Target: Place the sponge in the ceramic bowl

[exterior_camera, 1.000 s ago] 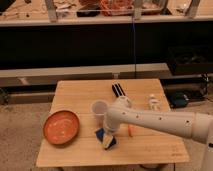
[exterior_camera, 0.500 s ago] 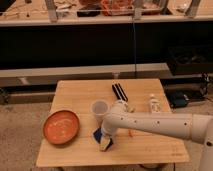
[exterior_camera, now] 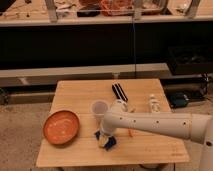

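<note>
gripper (exterior_camera: 104, 135) down at sponge (exterior_camera: 107, 144) on tabletop (exterior_camera: 150, 150), just below cup (exterior_camera: 99, 109); cannot tell whether it grips; bowl (exterior_camera: 61, 127) well apart, left

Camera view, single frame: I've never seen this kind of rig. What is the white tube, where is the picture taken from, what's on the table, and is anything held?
The white tube is a robot arm reaching in from the right. Its grasping tip, the end effector, is down at the sponge, a small blue and yellow block near the table's front edge. Whether the sponge is actually gripped cannot be told. There is only this one view, looking down on the wooden table from above; where the camera is mounted is unknown. Also on the table are the ceramic bowl at the left, with nothing in it, a translucent cup, a black object and a small white bottle.
</note>
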Robot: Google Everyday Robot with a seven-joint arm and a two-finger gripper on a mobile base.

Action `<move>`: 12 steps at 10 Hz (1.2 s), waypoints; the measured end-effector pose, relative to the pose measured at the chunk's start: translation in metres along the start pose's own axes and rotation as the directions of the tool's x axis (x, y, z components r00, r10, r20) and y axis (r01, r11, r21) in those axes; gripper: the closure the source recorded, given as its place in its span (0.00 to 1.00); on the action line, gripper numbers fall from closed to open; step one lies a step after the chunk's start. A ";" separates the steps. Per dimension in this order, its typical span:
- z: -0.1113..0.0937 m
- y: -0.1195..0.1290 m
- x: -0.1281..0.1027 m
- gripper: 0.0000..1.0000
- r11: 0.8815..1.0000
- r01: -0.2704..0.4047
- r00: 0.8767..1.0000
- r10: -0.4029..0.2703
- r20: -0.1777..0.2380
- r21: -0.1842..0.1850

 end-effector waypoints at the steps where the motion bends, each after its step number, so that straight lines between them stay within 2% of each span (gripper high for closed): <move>1: -0.001 0.001 0.001 0.95 1.000 0.000 1.000 0.000 -0.002 -0.002; 8: -0.002 0.001 0.002 0.95 1.000 0.004 1.000 -0.004 0.000 -0.005; 12: -0.010 -0.009 -0.004 0.95 1.000 -0.006 1.000 0.006 -0.002 0.001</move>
